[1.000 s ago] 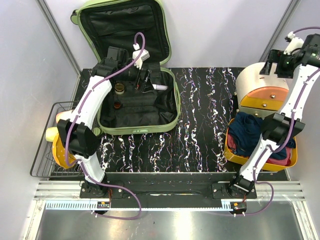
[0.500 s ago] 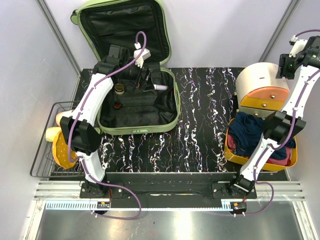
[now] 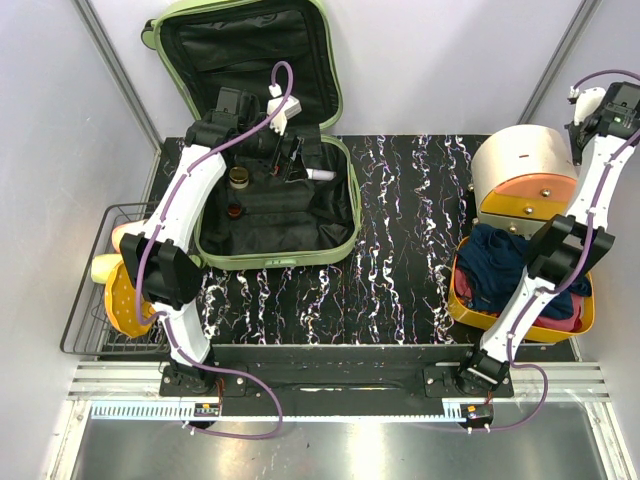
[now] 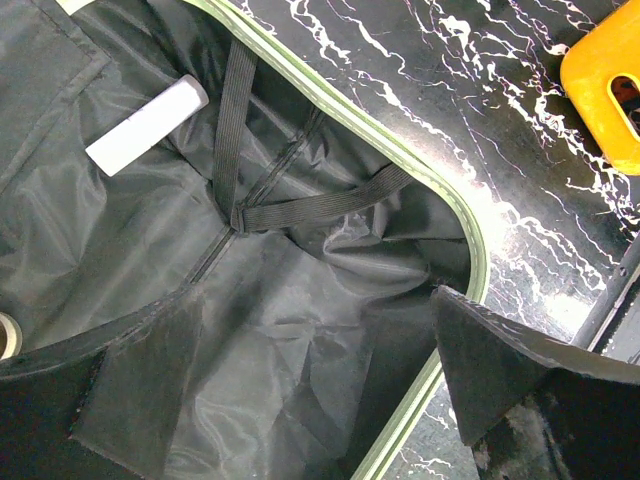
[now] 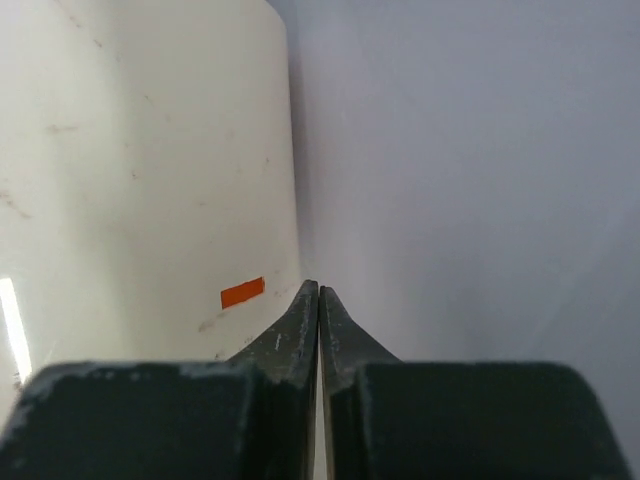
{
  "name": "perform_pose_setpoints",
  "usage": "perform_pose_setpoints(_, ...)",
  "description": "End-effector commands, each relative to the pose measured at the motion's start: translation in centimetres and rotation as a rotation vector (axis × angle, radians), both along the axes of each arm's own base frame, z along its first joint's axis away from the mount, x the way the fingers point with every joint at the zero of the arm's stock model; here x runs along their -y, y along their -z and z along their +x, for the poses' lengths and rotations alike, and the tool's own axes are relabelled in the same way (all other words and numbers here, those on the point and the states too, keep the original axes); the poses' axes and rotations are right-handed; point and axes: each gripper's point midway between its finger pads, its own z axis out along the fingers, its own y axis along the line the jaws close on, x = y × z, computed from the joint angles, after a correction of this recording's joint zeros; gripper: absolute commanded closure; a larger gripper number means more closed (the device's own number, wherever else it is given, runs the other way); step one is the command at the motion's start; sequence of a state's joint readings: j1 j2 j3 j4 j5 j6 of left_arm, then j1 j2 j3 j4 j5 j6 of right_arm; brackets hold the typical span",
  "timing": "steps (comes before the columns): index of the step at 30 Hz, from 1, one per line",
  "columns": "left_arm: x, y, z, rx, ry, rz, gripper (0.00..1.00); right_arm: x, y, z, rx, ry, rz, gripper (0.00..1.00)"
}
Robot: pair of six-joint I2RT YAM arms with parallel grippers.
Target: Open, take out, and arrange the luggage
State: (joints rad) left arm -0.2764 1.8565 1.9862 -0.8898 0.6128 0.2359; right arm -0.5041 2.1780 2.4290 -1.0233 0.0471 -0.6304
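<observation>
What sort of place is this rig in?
Probably a lab test cell: plain grey partition walls, arms bolted to a metal rail, open luggage staged on a marbled table.

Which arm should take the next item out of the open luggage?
Left. The left jaws stand open inside the luggage, near the white tube. The right jaws are shut, far off beside the cream drum.

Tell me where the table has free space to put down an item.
The widest bare patch is the middle of the table, between the luggage rim and the yellow tray and cream drum. A narrower strip runs between the luggage front and the table's near edge. Crowded: the right edge, and the luggage's back around the white tube.
</observation>
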Motion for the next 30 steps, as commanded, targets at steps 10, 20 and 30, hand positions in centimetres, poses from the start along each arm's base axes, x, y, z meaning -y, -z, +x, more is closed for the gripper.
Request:
perform_pose_setpoints(10, -0.5, -2.9, 0.2, 0.078, -0.011, -0.009, 0.01, -3.7, 6.9, -0.2, -0.110, -0.268, 0.169, 0.99)
perform_pose_setpoints(20, -0.1, -2.9, 0.5, 0.053, -0.013, -0.028, 0.01, -10.6, 4.3, 0.3, -0.026, -0.355, 0.466, 1.00)
perform_pose_setpoints(30, 0.0, -2.7, 0.6, 0.045, -0.015, -0.029, 0.01, -14.4, 5.8, -0.8, -0.110, -0.383, 0.538, 1.00)
